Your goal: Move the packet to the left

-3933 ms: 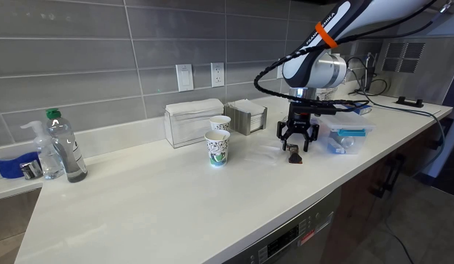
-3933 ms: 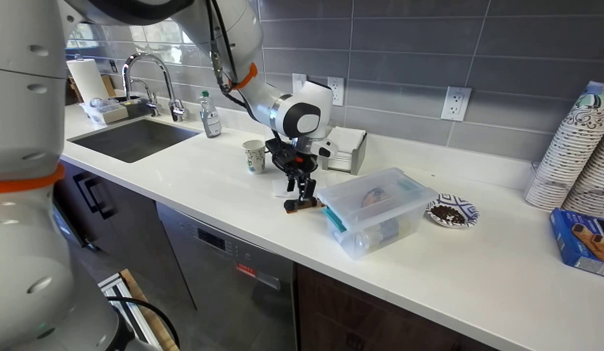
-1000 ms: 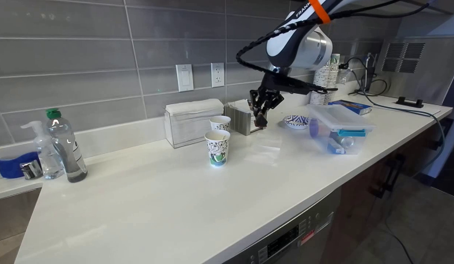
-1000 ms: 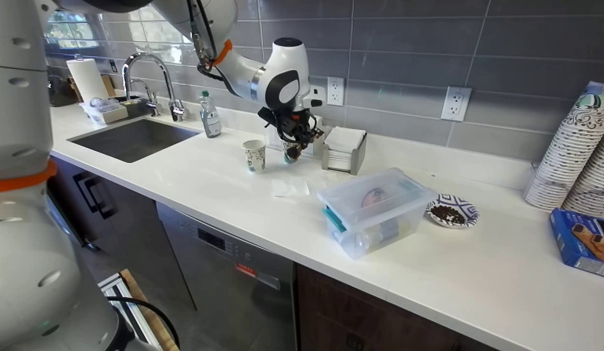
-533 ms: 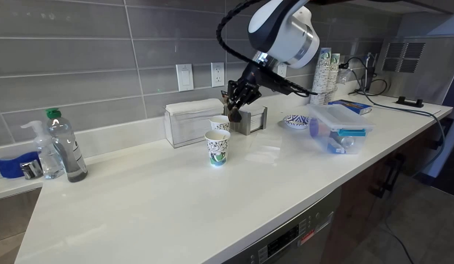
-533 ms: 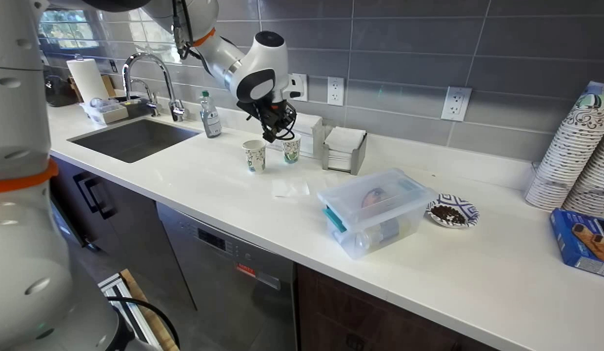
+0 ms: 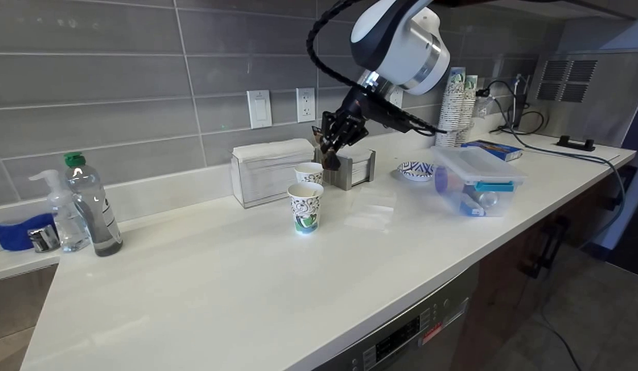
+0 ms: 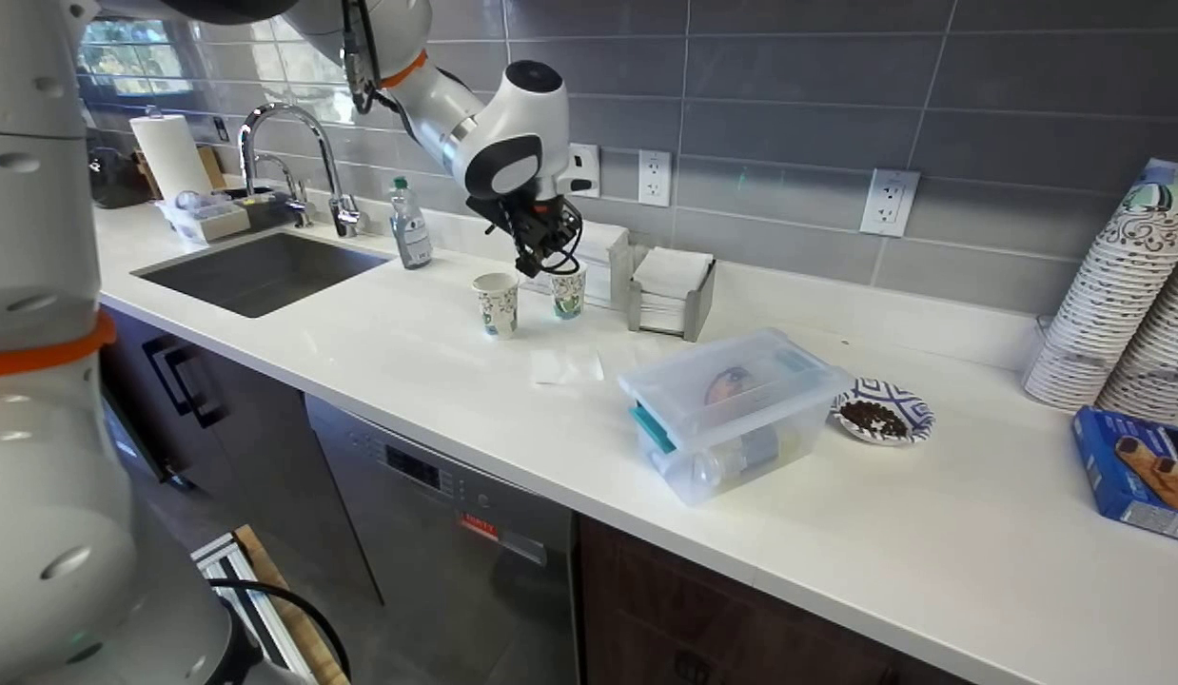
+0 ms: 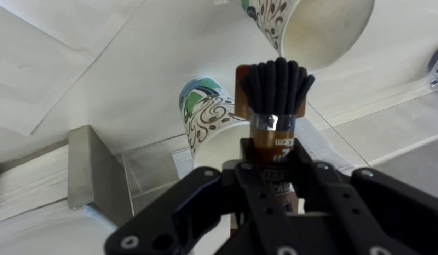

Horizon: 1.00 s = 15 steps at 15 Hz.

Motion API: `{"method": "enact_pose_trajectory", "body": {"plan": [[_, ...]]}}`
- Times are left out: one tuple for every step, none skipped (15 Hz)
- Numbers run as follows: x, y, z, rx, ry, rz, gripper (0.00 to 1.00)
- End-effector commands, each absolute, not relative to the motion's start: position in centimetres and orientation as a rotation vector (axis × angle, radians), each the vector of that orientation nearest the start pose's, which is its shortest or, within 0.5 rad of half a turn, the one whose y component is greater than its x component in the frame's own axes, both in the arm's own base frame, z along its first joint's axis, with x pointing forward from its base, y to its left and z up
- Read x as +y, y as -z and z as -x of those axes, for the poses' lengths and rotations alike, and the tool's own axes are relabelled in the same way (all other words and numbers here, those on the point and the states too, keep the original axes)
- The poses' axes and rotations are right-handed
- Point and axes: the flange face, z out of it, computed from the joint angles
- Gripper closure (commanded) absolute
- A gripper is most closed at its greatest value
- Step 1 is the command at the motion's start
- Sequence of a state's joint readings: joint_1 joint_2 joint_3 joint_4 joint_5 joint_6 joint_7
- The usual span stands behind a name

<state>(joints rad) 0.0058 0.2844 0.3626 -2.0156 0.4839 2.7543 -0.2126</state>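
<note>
In the wrist view the packet (image 9: 274, 132) is a slim brown sachet with a clear band and a fan of dark sticks at its far end. My gripper (image 9: 272, 151) is shut on it, a finger pressed to either side. In an exterior view the packet (image 7: 329, 161) hangs off the counter in the tilted gripper (image 7: 325, 146), above and just behind the paper cups. Its brown end sticks out past the fingers on the wall side. In an exterior view the dark gripper (image 8: 532, 262) hides most of the packet.
Below stand two patterned paper cups, a nearer cup (image 7: 305, 208) and a cup behind (image 7: 309, 172). Napkin holders (image 7: 275, 170) line the wall. A thin whitish sheet (image 7: 371, 208) lies on the counter, with a lidded plastic box (image 8: 732, 419) and bowl (image 8: 882, 411) farther along.
Some seconds ago the packet lay on the counter between open fingers. It has since been gripped, lifted and carried toward the cups. Over the last half second the arm has barely moved.
</note>
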Motion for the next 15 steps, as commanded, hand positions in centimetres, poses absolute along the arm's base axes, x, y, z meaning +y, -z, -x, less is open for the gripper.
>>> {"method": "enact_pose_trajectory", "body": {"plan": [[23.9,-39.0,-62.1,-0.287,0.675,2.557,0.93],[25.4,-39.9,-62.5,-0.323,0.697,2.518,0.93],[26.7,-40.6,-62.9,-0.367,0.706,2.482,0.93],[28.7,-41.1,-63.1,-0.435,0.696,2.444,0.93],[30.1,-41.5,-63.3,-0.483,0.701,2.411,0.93],[31.7,-41.6,-63.5,-0.534,0.694,2.379,0.93],[33.0,-41.6,-63.7,-0.577,0.684,2.354,0.93],[34.4,-41.5,-63.8,-0.608,0.667,2.337,0.93],[35.7,-41.2,-63.8,-0.632,0.644,2.318,0.93],[37.1,-40.8,-63.9,-0.644,0.615,2.318,0.93],[38.3,-40.3,-63.9,-0.656,0.584,2.314,0.93],[39.4,-39.8,-64.0,-0.66,0.55,2.317,0.93],[40.3,-39.3,-64.0,-0.659,0.519,2.319,0.93],[41.1,-38.6,-64.0,-0.656,0.486,2.345,0.93],[41.9,-38.1,-64.0,-0.646,0.457,2.36,0.93]]}}
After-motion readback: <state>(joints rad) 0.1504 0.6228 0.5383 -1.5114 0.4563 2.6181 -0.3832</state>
